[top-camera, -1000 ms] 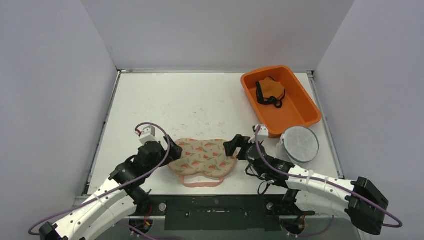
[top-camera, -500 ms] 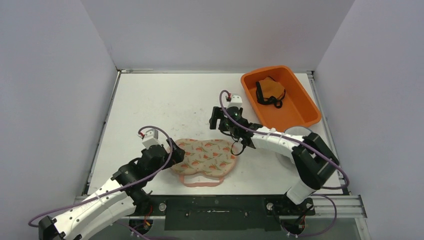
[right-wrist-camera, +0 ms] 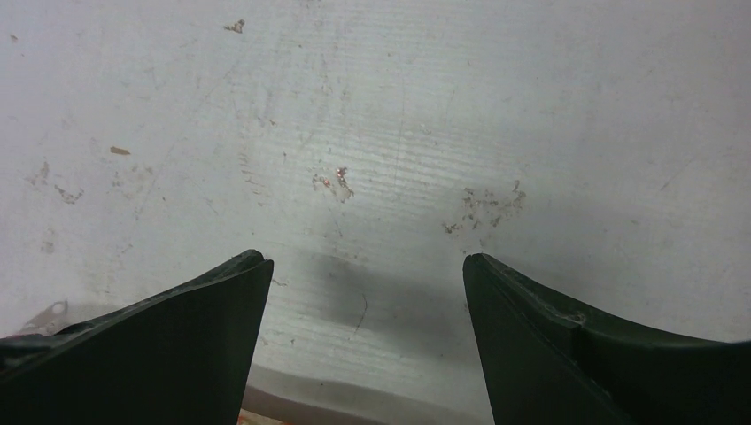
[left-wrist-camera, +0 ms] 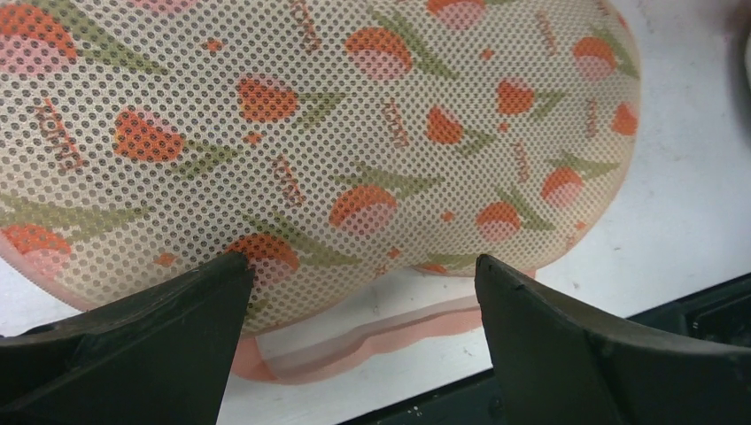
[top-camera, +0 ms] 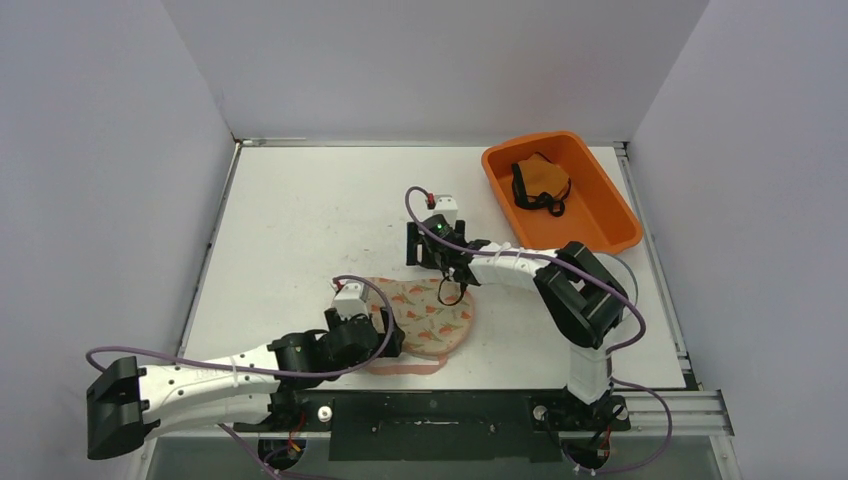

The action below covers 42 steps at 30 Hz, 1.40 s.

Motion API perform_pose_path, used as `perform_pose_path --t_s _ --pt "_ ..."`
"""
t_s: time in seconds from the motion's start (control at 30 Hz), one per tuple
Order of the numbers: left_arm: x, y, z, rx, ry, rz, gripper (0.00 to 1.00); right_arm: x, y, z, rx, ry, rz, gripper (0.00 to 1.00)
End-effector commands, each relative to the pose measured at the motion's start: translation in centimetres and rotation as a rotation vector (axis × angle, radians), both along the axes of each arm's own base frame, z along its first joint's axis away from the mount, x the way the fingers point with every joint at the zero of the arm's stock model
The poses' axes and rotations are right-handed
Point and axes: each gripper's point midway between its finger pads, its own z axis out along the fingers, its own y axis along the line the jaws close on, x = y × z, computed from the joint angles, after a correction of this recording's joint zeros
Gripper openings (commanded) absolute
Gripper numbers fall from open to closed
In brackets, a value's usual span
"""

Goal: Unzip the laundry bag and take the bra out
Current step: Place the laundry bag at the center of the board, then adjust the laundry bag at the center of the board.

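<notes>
- Inspecting the work area, I find the laundry bag lying flat at the near middle of the table, its flower-printed mesh facing up and a pink trim showing along its near edge.
- My left gripper sits low at the bag's near-left edge, jaws spread wide to either side of a stretch of that edge, with nothing pinched.
- My right gripper hangs over bare table just beyond the bag's far edge, jaws also spread and empty.
- No view shows the zip or its puller. I cannot identify the bra for certain, nor tell whether it is inside the bag or whether the bag is closed.
- An orange-and-black garment lies in the orange bin at the far right, well apart. I cannot tell what it is.
- Step in hand, as I judge it: locating the zip and anchoring the bag.
- Recommended method:
  - Pin the fabric beside the zip's closed end with one gripper.
  - Pinch only the puller with the other, clear of the mesh.
  - Draw low, along the seam line.
- Risk noted: limp mesh will likely bunch or slide if left unanchored.
</notes>
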Motion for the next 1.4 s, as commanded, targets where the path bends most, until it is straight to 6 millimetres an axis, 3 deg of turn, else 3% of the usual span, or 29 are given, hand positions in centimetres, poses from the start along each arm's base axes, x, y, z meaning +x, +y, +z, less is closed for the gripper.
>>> perform_pose_path --t_s 0.0,0.27,0.47,0.5,0.9,1.07,1.23,1.37 --pt "1.0 -1.7 0.2 -0.059 -0.034 0.027 0.97 -0.3 0.2 0.1 -0.050 -0.023 -0.029 0.81" --pt "2.1 -3.1 -2.8 -0.003 0.041 0.028 0.98 -3.8 -2.2 -2.3 -0.094 0.030 -0.062 0.81" --pt "3.9 -2.2 -5.6 0.008 0.140 0.068 1.00 -6.3 -3.3 -2.6 -0.067 0.031 -0.079 0.80" --pt "4.1 -2.0 -5.9 0.012 0.151 0.077 0.96 -6.6 -3.6 -2.7 -0.060 0.034 -0.085 0.81" --pt "7.7 -3.4 -6.2 -0.001 0.192 0.095 0.89 -12.5 -8.0 -4.0 -0.020 0.025 -0.169 0.79" --pt "8.8 -3.3 -6.5 0.004 0.222 0.125 0.85 -14.5 -8.2 -3.2 0.043 -0.012 -0.172 0.79" --pt "10.0 -3.5 -5.6 0.002 0.192 0.152 0.84 -17.4 -6.9 -2.2 0.161 -0.043 -0.129 0.79" --pt "10.7 -3.6 -6.8 0.015 0.220 0.176 0.84 -19.0 -6.7 -1.6 0.198 -0.057 -0.102 0.81"
